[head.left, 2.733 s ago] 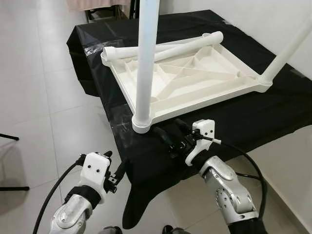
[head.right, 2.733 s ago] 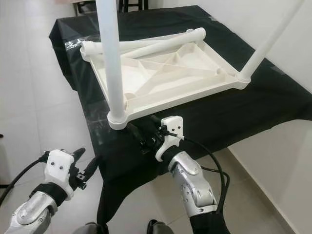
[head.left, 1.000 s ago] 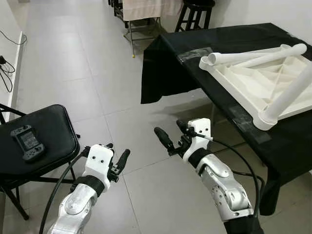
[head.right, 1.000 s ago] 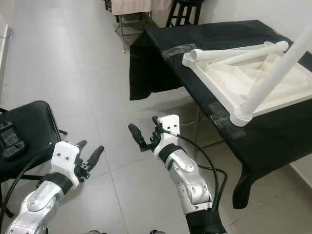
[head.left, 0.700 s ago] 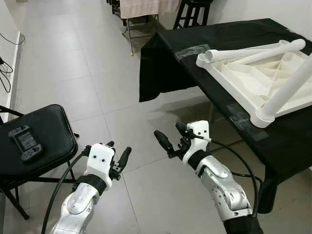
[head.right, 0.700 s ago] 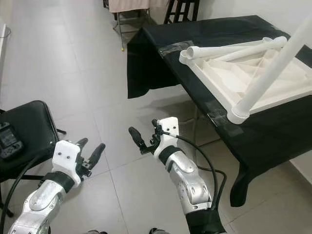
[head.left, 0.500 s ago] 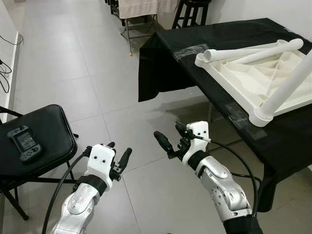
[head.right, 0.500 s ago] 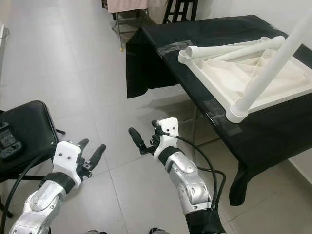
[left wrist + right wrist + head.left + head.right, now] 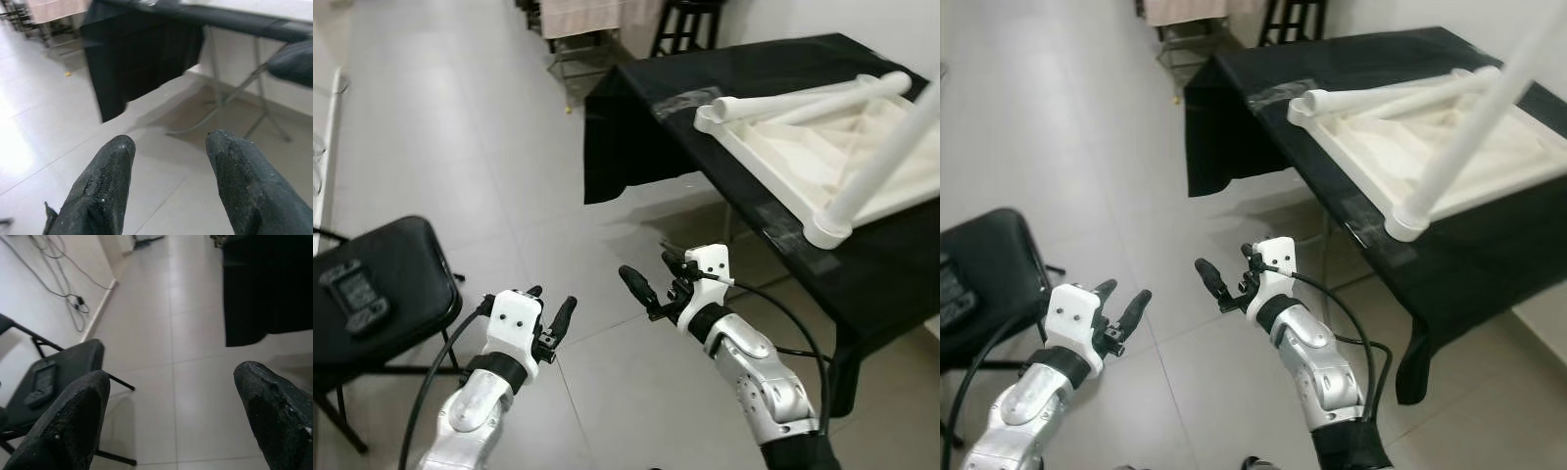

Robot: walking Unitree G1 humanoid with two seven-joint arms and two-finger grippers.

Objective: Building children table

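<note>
We hold both arms out over the pale tiled floor (image 9: 489, 127), well apart from the black-draped work table (image 9: 773, 73). Our left gripper (image 9: 546, 311) and right gripper (image 9: 651, 277) each have their fingers spread apart, holding nothing. On that work table lies the white children's table (image 9: 793, 137), upside down, with one leg (image 9: 876, 162) standing upright at its near corner and two loose legs (image 9: 783, 98) lying across its far edge. Off to the left of the work table stands a black chair (image 9: 382, 284) with a dark handheld device (image 9: 352, 292) on its seat.
</note>
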